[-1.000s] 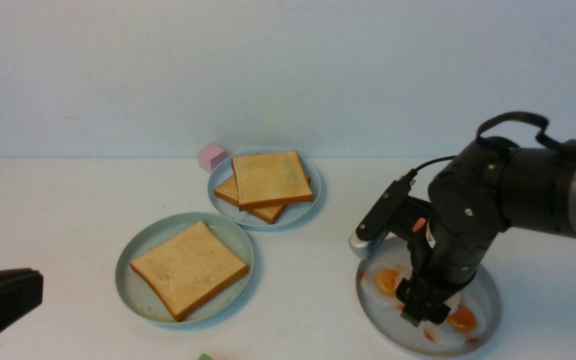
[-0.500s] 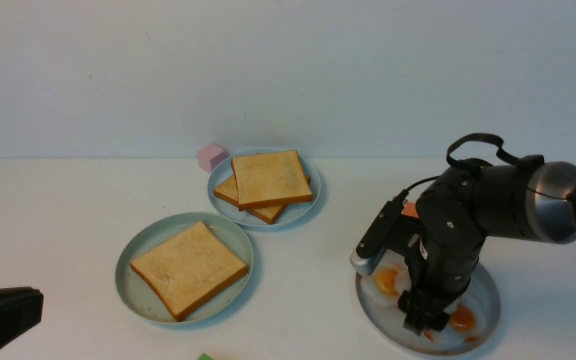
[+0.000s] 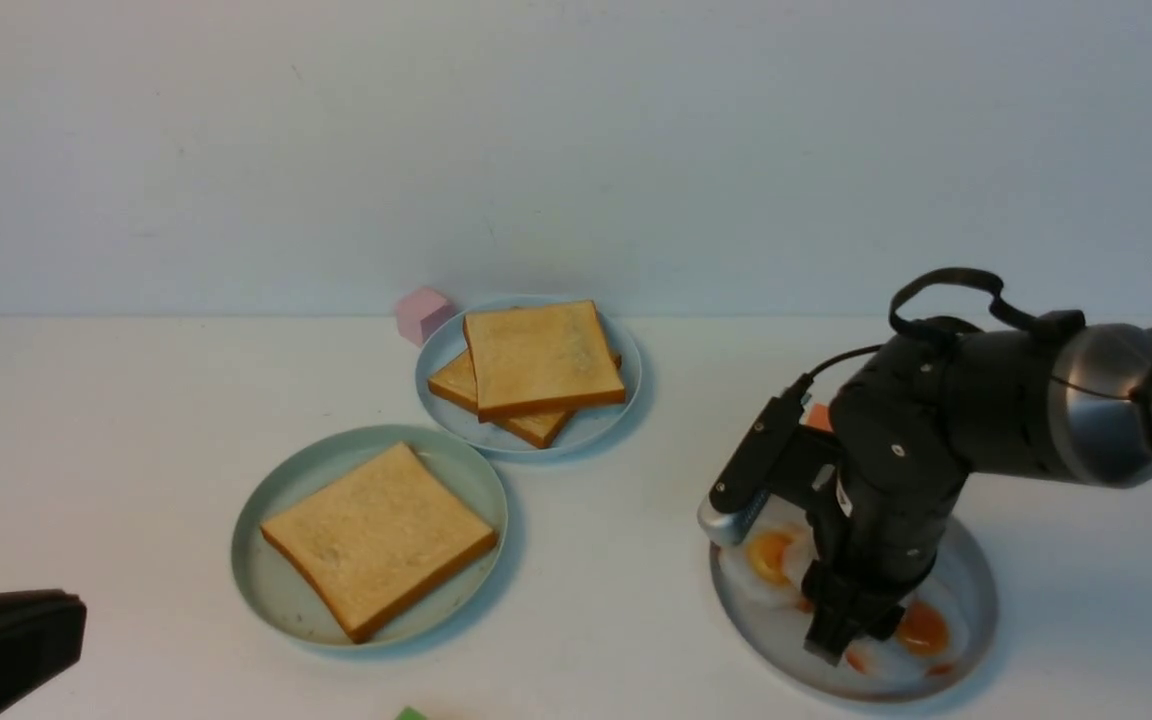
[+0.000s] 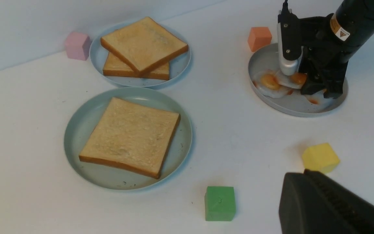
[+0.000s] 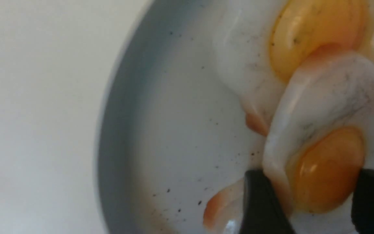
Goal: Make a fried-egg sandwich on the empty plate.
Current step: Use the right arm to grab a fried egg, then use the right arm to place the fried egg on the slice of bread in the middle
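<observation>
White tabletop [image 3: 86,430], plain pale wall [image 3: 576,150] behind. Three plates are laid out.

Mint-green plate [image 3: 281,490]: placed near-left of centre, dark specks seen on its floor. One toast slice [image 3: 376,540] is laid flat on it, turned corner-on; no egg has been put on it yet.

Pale blue plate [image 3: 596,425]: set just behind the green one, rims touching or nearly so. Two toast slices [image 3: 541,355] are stacked on it, the upper skewed over the lower. Pink cube [image 3: 423,313] is sited just beside its far-left rim.

Grey-blue speckled plate [image 3: 971,600]: located near-right, well apart from the other two. Fried eggs [image 3: 771,560] are overlapped on it, two yolks visible. Orange cube [image 4: 259,37] is parked just behind its far rim.

Right arm [image 3: 936,450] is angled down into that plate. Right jaws are held apart, tips down among the eggs, with one yolk [image 5: 326,169] bracketed between the black fingers [image 5: 261,204]; egg white is touched on one side. Firm clamping cannot be confirmed.

Left jaws are closed together, held high at the near-left edge, well apart from every plate.

Green cube [image 4: 220,203] and yellow cube [image 4: 320,157] are seen loose on the near side of the tabletop.
</observation>
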Controlling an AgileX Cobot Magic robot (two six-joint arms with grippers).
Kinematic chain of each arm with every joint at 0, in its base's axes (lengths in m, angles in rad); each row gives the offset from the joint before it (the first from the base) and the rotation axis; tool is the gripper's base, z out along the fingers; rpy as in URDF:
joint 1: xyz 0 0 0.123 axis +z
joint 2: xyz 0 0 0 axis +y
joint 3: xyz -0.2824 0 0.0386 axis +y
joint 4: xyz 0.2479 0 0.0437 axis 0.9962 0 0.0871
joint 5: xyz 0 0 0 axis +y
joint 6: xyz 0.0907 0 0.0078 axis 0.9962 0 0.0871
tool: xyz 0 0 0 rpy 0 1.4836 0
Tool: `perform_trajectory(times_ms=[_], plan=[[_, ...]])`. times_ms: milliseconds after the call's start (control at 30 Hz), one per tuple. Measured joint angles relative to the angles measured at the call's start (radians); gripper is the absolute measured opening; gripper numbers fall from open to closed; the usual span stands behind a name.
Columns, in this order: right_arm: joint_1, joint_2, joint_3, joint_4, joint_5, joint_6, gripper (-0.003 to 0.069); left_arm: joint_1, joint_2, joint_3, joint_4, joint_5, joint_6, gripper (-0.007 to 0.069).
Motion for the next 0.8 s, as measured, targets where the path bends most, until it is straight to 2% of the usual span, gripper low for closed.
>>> perform_trajectory(times_ms=[33,100,133,167,200,633,767,800], plan=[[0.000,-0.002,0.000,0.002,0.002,0.002,0.0356,0.000,0.000,0.000,0.000,0.000,0.000,-0.0013],[0.000,-0.040,-0.002,0.017,0.024,0.007,0.0211,0.000,0.000,0.000,0.000,0.010,0.000,-0.0013],[0.000,-0.044,-0.002,0.017,0.026,0.008,0.0176,0.000,0.000,0.000,0.000,0.010,0.000,-0.0013],[0.000,-0.071,-0.003,0.024,0.036,0.010,0.0090,0.000,0.000,0.000,0.000,0.011,0.000,-0.0013],[0.000,-0.094,-0.003,0.036,0.050,0.014,0.0072,0.000,0.000,0.000,0.000,0.011,0.000,-0.0013],[0.008,-0.163,-0.013,0.055,0.118,0.030,0.0081,0.000,0.000,0.000,0.008,0.013,-0.002,-0.0013],[0.067,-0.199,-0.076,0.067,0.164,0.060,0.0081,0.000,0.000,0.000,0.059,0.026,-0.064,-0.0013],[0.122,-0.209,-0.125,0.073,0.171,0.073,0.0081,0.000,0.000,0.000,0.115,0.040,-0.118,-0.0013]])
